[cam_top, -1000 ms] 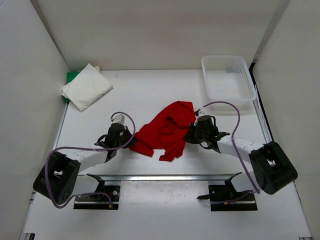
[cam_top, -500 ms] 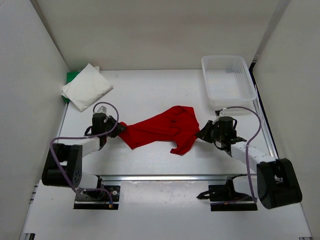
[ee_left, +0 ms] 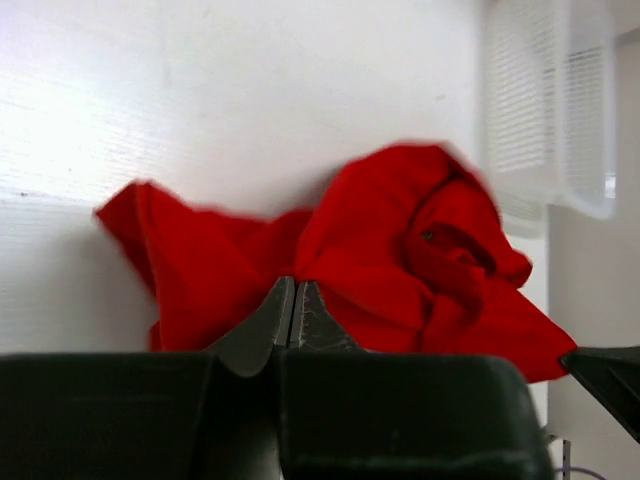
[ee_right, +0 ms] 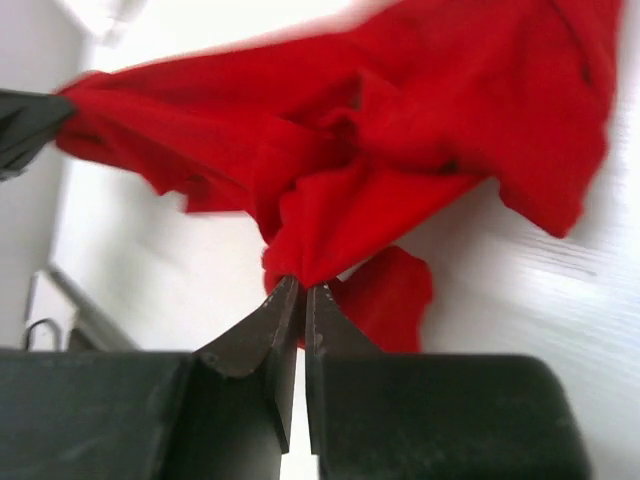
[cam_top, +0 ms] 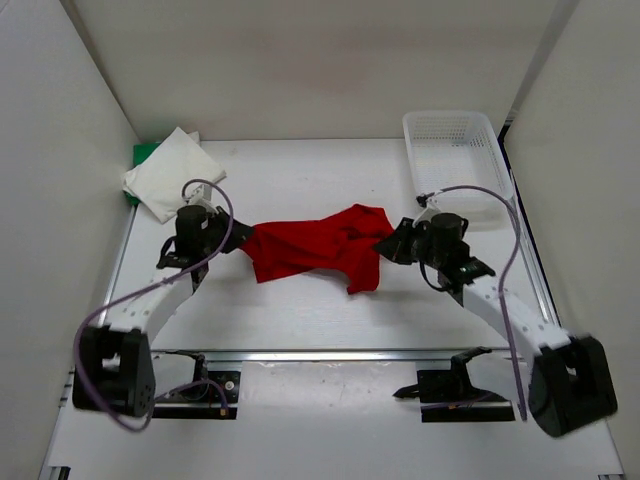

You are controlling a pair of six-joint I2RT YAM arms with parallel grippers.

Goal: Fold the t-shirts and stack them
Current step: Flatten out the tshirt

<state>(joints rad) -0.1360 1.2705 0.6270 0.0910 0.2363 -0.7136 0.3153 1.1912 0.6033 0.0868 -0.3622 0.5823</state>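
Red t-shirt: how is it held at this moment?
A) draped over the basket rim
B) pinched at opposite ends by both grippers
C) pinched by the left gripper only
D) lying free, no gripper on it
B: in the top view the red t-shirt spans between the left gripper and the right gripper, and each wrist view shows shut fingertips on red cloth.

solid red cloth t-shirt (cam_top: 315, 248): one flat red, no print, darker red in the creases. folded white cloth t-shirt (cam_top: 168, 178): plain white. bright green cloth t-shirt (cam_top: 143, 155): only a green sliver shows. white plastic mesh basket (cam_top: 455, 150): regular grid-hole pattern. flat white table (cam_top: 300, 180): unpatterned. left gripper (cam_top: 238, 243) and right gripper (cam_top: 388, 246): black. thin purple cables (cam_top: 215, 190).
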